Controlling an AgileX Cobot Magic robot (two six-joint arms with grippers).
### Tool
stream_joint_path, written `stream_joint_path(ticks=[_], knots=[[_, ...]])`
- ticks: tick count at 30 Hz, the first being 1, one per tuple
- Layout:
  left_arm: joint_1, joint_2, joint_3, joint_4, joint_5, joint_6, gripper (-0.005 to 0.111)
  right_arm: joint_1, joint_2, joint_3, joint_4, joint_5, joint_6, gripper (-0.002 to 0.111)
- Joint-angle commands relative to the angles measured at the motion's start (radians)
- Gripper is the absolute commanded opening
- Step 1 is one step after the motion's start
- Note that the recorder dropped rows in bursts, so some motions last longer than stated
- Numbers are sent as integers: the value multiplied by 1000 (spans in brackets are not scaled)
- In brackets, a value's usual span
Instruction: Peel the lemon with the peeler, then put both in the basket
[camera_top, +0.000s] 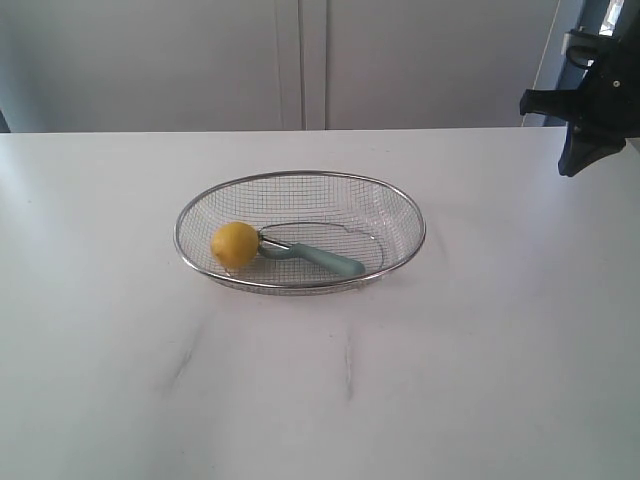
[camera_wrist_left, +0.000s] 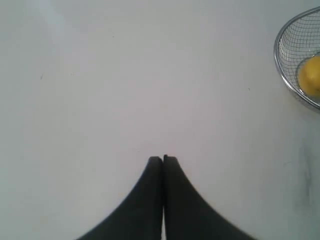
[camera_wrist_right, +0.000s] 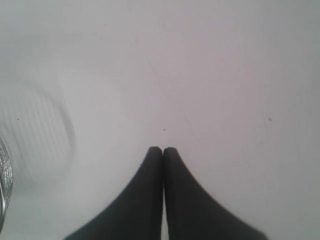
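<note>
The lemon (camera_top: 235, 244) lies inside the basket (camera_top: 300, 173), at the end on the left arm's side. The peeler (camera_top: 320, 257) is just beside it: the metal head looks to touch the fruit, and the pale teal handle slants away across the mesh floor. The fruit is small, roundish and bright yellow. Its skin reads as whole, with no bare patch or loose strip that I can make out. I judge it light and firm, but rounded and waxy, so prone to roll or slip out of a pinch — best taken squarely across its widest middle. The peeler is slim, stiff and light; its long handle is the place to grasp, near the middle and clear of the curved blade. The basket is a wide, shallow oval of fine silver wire mesh under a thicker metal rim, rigid yet probably light enough to slide if nudged. It sits on a smooth white table (camera_top: 120, 380) with faint grey streaks. The left gripper (camera_wrist_left: 163, 159) has its dark fingers pressed together and holds nothing, over bare table apart from the basket. The right gripper (camera_wrist_right: 163, 149) is likewise closed and empty — the right arm (camera_top: 598, 100) hangs high at the far right edge of the exterior view
</note>
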Motion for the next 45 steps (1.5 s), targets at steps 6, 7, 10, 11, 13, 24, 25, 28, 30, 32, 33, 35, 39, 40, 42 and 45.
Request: stream_joint_path(ticks=[6, 7, 10, 11, 13, 24, 25, 28, 30, 32, 33, 35, 39, 40, 42, 45], knots=[[4, -178, 267, -7, -212, -5, 0, -5, -10, 3, -4, 0, 2, 0], [4, -197, 301, -7, -236, -5, 0, -5, -10, 3, -4, 0, 2, 0], [21, -251, 391, -7, -296, -5, 0, -5, -10, 3, -4, 0, 2, 0], [34, -272, 421, -7, -305, -5, 0, -5, -10, 3, -4, 0, 2, 0], [60, -312, 471, -10, -307, -9, 0, -5, -10, 3, -4, 0, 2, 0], [119, -597, 718, -18, -307, -13, 0, -5, -10, 3, -4, 0, 2, 0], [119, -623, 737, -18, -307, -13, 0, -5, -10, 3, -4, 0, 2, 0], [119, -709, 746, -14, -260, -1, 0, -5, -10, 3, -4, 0, 2, 0], [119, -745, 746, -6, -266, 6, 0, -5, -10, 3, -4, 0, 2, 0], [119, -782, 746, -6, -268, 6, 0, -5, -10, 3, -4, 0, 2, 0], [119, -785, 746, -6, -268, 6, 0, -5, -10, 3, -4, 0, 2, 0], [119, -785, 746, -6, -266, 6, 0, -5, -10, 3, -4, 0, 2, 0], [119, -785, 746, -6, -263, 6, 0, -5, -10, 3, -4, 0, 2, 0], [119, -785, 746, -6, -262, 6, 0, -5, -10, 3, -4, 0, 2, 0], [119, -785, 746, -6, -262, 22, 0, -5, -10, 3, -4, 0, 2, 0], [119, -785, 746, -8, -265, 40, 0, -5, -10, 3, -4, -23, 2, 0]])
